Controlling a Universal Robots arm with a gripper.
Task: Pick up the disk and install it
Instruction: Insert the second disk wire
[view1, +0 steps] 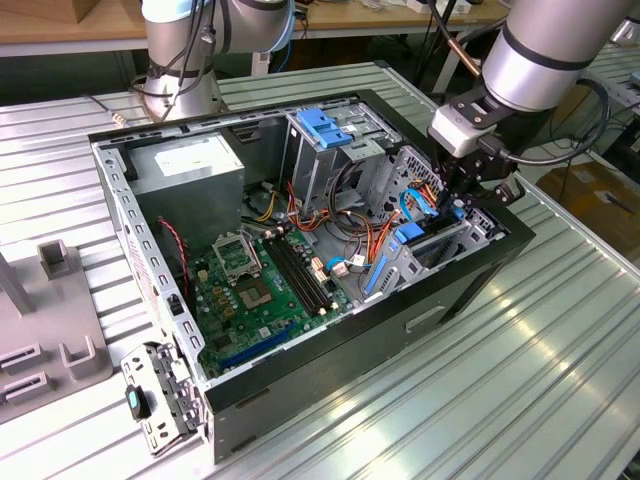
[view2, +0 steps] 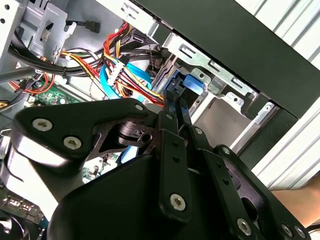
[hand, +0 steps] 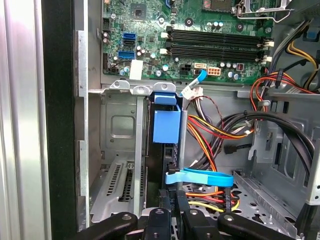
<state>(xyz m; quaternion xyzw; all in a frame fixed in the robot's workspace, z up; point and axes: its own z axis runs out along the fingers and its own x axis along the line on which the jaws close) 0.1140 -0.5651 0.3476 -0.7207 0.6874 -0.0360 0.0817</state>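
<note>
The disk (hand: 166, 125) stands edge-on in the drive bay at the front of the open computer case (view1: 470, 285). Its blue plastic frame shows at the top of the slot, and again in the exterior view on the disk (view1: 409, 236) and in the second wrist view on the disk (view2: 193, 83). My gripper (view1: 462, 203) hangs over that bay at the exterior view's right. Its black fingers (hand: 165, 220) lie close together, with the tips at the disk's near edge. I cannot tell whether they pinch it. The gripper (view2: 175, 100) points at the blue frame.
Red, yellow and orange cables (hand: 215, 130) and a flat blue cable (hand: 200, 176) crowd the space beside the bay. The motherboard (view1: 255, 290) lies on the case floor, the grey power supply (view1: 190, 165) at the back. A grey fixture (view1: 55, 330) stands at the exterior view's left.
</note>
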